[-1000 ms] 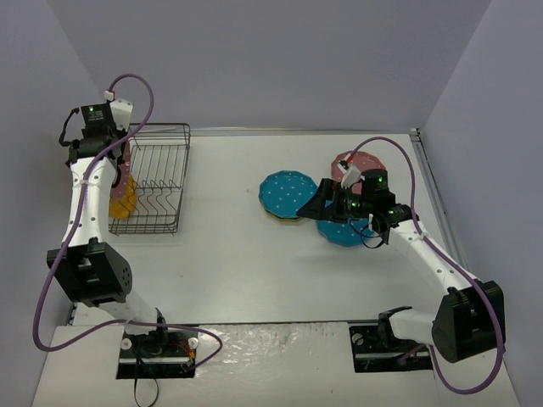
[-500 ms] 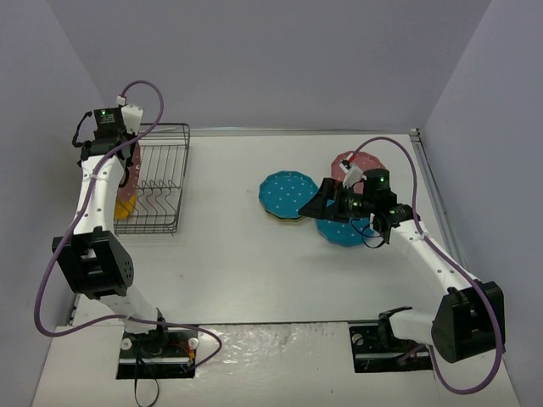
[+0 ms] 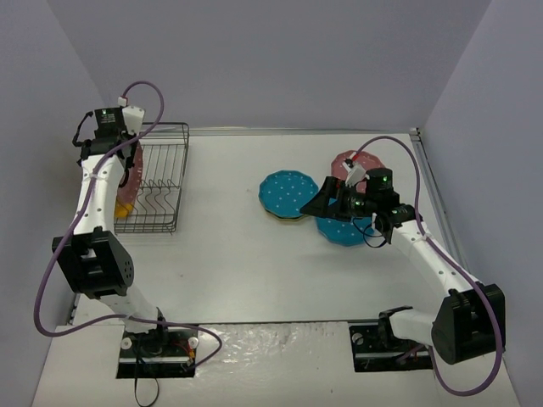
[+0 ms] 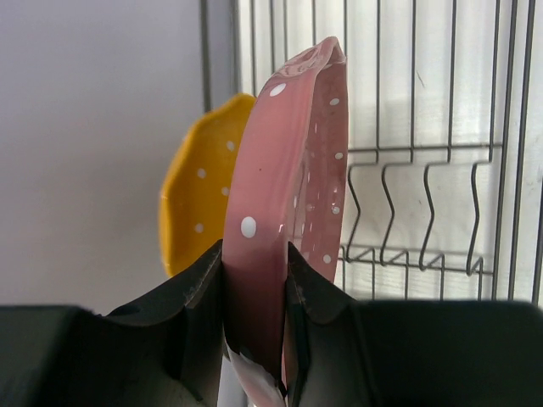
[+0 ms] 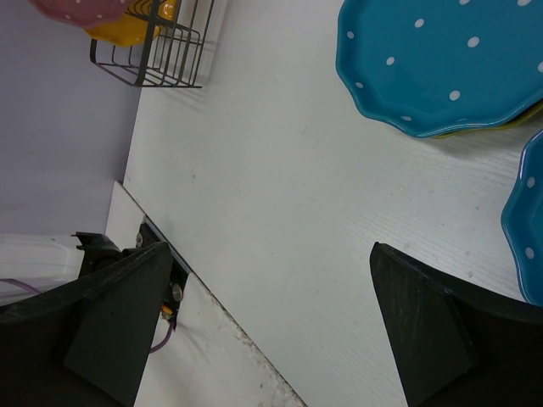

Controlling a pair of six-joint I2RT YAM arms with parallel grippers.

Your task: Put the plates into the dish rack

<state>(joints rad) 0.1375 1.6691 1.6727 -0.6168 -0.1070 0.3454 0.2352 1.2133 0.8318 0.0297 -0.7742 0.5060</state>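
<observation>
The left gripper [image 4: 254,280] is clamped on the rim of a pink plate [image 4: 280,212], one finger on each face. The plate stands upright and edge-on, rising straight out from the jaws. It hangs at the left wall of the rack [image 3: 153,230], above the wire floor and the zigzag dividers.

Just left of it, an orange plate [image 4: 199,212] stands upright too. Whether it sits inside the rack's left wall cannot be told.

The right gripper [image 5: 271,254] hovers well to the right of the rack, jaws spread wide with only bare table [image 5: 280,170] between them. No plate lies between its fingers.

A teal plate [image 3: 287,193] lies flat to the rack's right, stacked on an olive plate [image 5: 509,123] whose rim peeks out beneath. A second teal plate [image 3: 344,231] lies farther right, partly under the right gripper. Another pink plate [image 3: 356,161] lies flat, farthest from the rack of all.
</observation>
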